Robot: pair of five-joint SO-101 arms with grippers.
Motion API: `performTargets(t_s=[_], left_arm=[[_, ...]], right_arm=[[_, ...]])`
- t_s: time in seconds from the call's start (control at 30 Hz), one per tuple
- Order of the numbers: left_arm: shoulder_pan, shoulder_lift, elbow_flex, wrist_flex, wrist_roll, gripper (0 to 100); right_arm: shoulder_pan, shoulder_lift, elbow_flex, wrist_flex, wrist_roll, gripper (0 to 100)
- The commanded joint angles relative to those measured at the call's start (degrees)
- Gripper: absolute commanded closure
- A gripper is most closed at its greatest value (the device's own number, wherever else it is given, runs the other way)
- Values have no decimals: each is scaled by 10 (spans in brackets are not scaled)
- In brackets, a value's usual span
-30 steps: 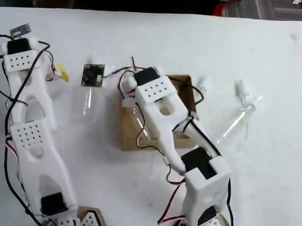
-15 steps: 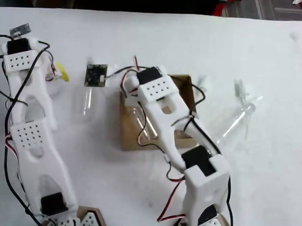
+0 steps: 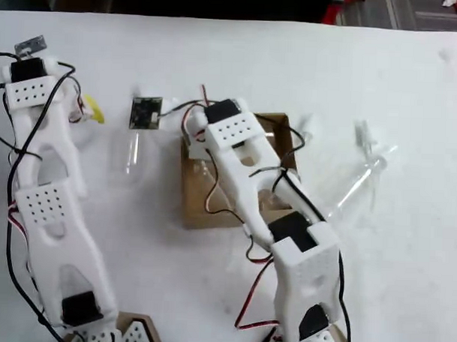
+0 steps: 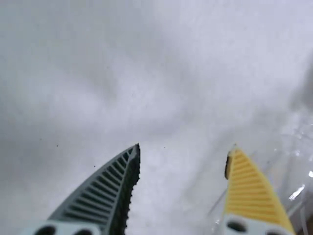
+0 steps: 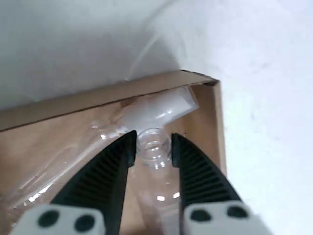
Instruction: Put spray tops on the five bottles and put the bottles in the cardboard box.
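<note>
The right arm's black fingers point(image 5: 115, 169) squeezed the open neck of a clear plastic bottle point(image 5: 154, 147), one finger on each side. This bottle had no spray top on it. It hung over the brown cardboard box point(image 5: 98, 95). Just past the fingertips, inside the box, lay a white spray top point(image 5: 156, 111). It seemed to sit on a second bottle point(image 5: 102, 132), but that one was hard to see.

The left arm's grey and yellow fingers point(image 4: 110, 193) were open wide with nothing between them, low over the white worktop point(image 4: 146, 73). A third bottle point(image 3: 131, 156) lay on its side near the yellow finger.

What could go wrong? If the right fingers let go here, I think the bottle would land in the box with no top, and that part of the job would be done wrong. The neck was smooth and round, so it could slip out or tip. The bottle could also bump the white spray top just in front of the fingertips and knock it loose.

Now the count. There were two arms and one box. I could count four bottles, though the job needs five. Loose spray tops with thin tubes point(image 3: 362, 137) lay well away from both pairs of fingers. There were maybe two, but I could not tell for sure.
</note>
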Motion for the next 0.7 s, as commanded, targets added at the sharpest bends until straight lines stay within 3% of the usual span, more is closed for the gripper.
performTargets(t_s=[0.0, 0.37, 0.67], left_arm=[[5, -6, -11, -8, 2, 736], [5, -6, -11, -8, 2, 736], [5, -5, -11, -8, 2, 736]], right_arm=[[8, -29, -22, -5, 0, 971], [95, -192, -16, -5, -158, 981], [153, -234, -15, -4, -431, 981]])
